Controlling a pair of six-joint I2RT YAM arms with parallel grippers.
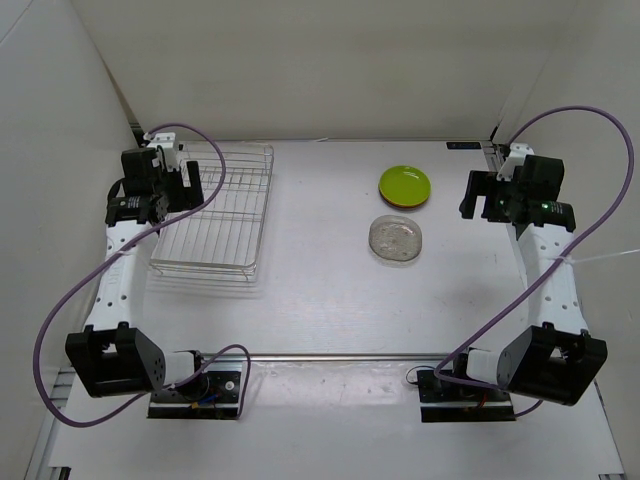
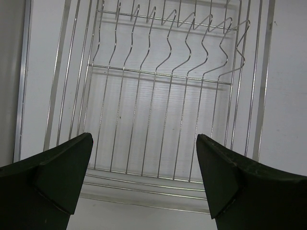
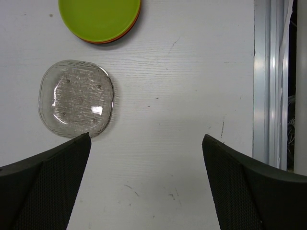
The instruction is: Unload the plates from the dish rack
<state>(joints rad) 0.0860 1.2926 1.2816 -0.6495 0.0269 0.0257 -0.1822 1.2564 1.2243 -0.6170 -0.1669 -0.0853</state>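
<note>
The silver wire dish rack point(image 1: 218, 210) stands at the left of the table and holds no plate; it fills the left wrist view point(image 2: 163, 96). The lime green plate point(image 1: 405, 184) lies right of centre, stacked on the orange plate, whose rim shows in the right wrist view point(image 3: 125, 34). The clear glassy plate point(image 1: 396, 238) lies just in front of them, and it also shows in the right wrist view point(image 3: 76, 98). The black plate is out of view. My left gripper point(image 2: 144, 177) is open over the rack's left end. My right gripper point(image 3: 146, 182) is open and empty, right of the plates.
White walls close in the table at the back and both sides. A metal rail point(image 3: 268, 81) runs along the table's right edge. Purple cables point(image 1: 70, 290) loop from both arms. A metal bar point(image 1: 340, 357) crosses the near edge between the arm bases.
</note>
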